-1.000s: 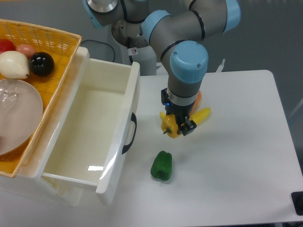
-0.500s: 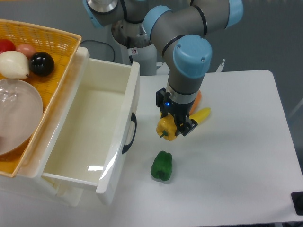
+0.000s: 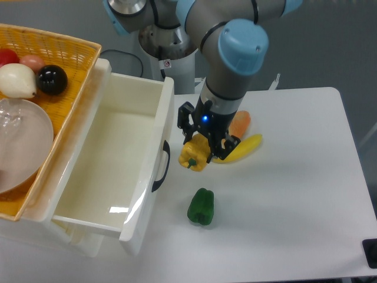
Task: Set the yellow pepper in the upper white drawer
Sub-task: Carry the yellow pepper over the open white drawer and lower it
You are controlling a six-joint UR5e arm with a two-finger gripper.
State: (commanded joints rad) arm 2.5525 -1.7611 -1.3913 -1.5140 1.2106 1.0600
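Observation:
The yellow pepper [image 3: 193,155] hangs in the air just right of the drawer's front, held between the black fingers of my gripper [image 3: 199,147], which is shut on it. The upper white drawer [image 3: 112,159] stands pulled open at the left, glossy and empty inside, its black curved handle [image 3: 162,166] facing the pepper. The pepper is level with the handle and has not crossed the drawer's front wall.
A green pepper [image 3: 201,206] lies on the white table below the gripper. A yellow banana [image 3: 242,147] and an orange item [image 3: 240,124] lie behind the arm. A woven yellow basket [image 3: 44,71] with round items and a clear bowl sits above the drawer at left.
The gripper has lifted the yellow pepper and carried it left, from near the banana toward the drawer's front. The wrist has rotated.

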